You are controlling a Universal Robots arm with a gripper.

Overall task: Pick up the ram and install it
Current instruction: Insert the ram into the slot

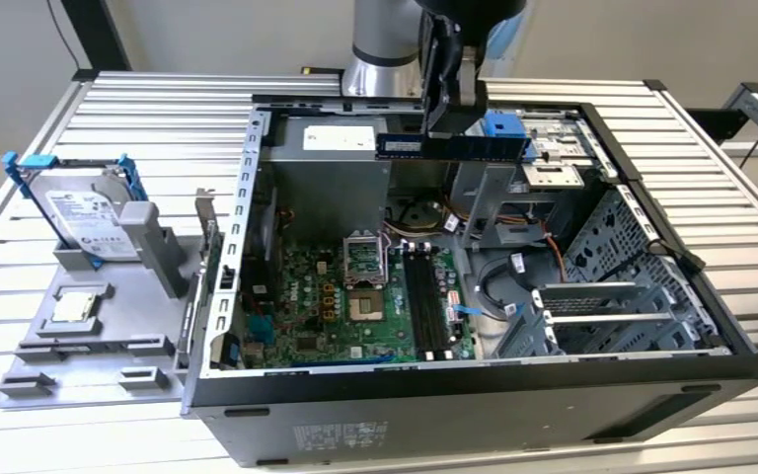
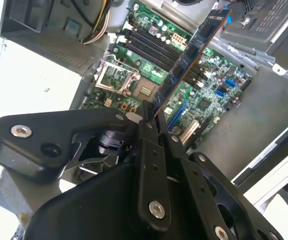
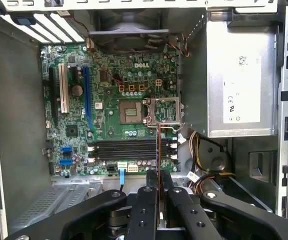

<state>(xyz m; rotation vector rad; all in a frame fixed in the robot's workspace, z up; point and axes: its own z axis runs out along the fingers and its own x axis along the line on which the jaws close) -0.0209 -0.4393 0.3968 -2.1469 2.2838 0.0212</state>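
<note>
Exterior view: one black two-fingered gripper (image 1: 448, 128) was clamped on a long, thin blue circuit-board ram (image 1: 465, 146), which hung level above the open dark grey metal computer case (image 1: 485, 405). In both wrist views the ram stood well apart from the green motherboard (image 3: 108, 100) and its long black slots (image 3: 128, 149).

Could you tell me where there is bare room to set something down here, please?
Bare slatted table lies beyond the hard drive and on the exterior view's right of the computer case. The grey fixture is crowded; the pincer holds the ram over the case.
</note>
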